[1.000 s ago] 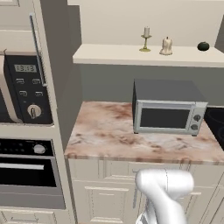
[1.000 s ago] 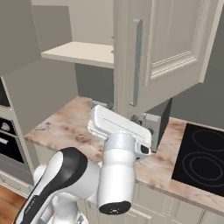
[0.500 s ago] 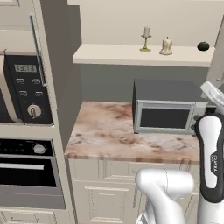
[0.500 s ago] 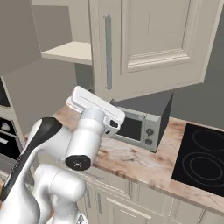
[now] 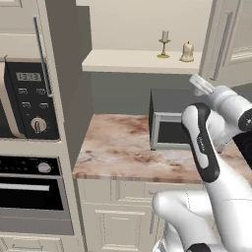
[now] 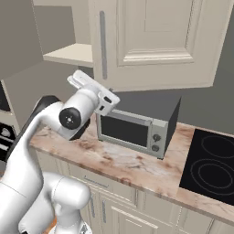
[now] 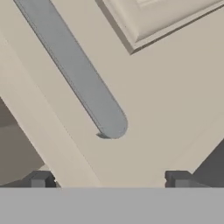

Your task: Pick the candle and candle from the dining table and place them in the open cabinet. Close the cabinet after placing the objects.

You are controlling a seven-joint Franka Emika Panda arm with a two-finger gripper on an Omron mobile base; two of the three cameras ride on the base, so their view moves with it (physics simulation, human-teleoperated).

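Observation:
Two cream candles stand on the cabinet shelf (image 5: 140, 61): one on a slim brass candlestick (image 5: 165, 43), and a stubby one (image 5: 186, 51) to its right. The cream cabinet door (image 6: 155, 41) is partly swung across the opening, and its long metal bar handle (image 6: 102, 45) is upright. My gripper (image 7: 108, 181) is open and held close against the door face. The handle's lower end (image 7: 109, 124) lies just ahead, between the two fingertips (image 7: 39, 179), which hold nothing. My hand (image 6: 93, 91) sits just below the handle. The dining table is out of view.
A grey microwave (image 6: 137, 123) stands on the pink-brown marbled counter (image 5: 118, 152) under the cabinet. A black cooktop (image 6: 212, 160) lies to the right. A tall oven column (image 5: 29, 113) with a wall oven stands at the left, cream drawers below.
The cabinet door has swung leftward across the opening and now hides the right end of the shelf. My arm has risen and followed it, and the hand stays by the handle.

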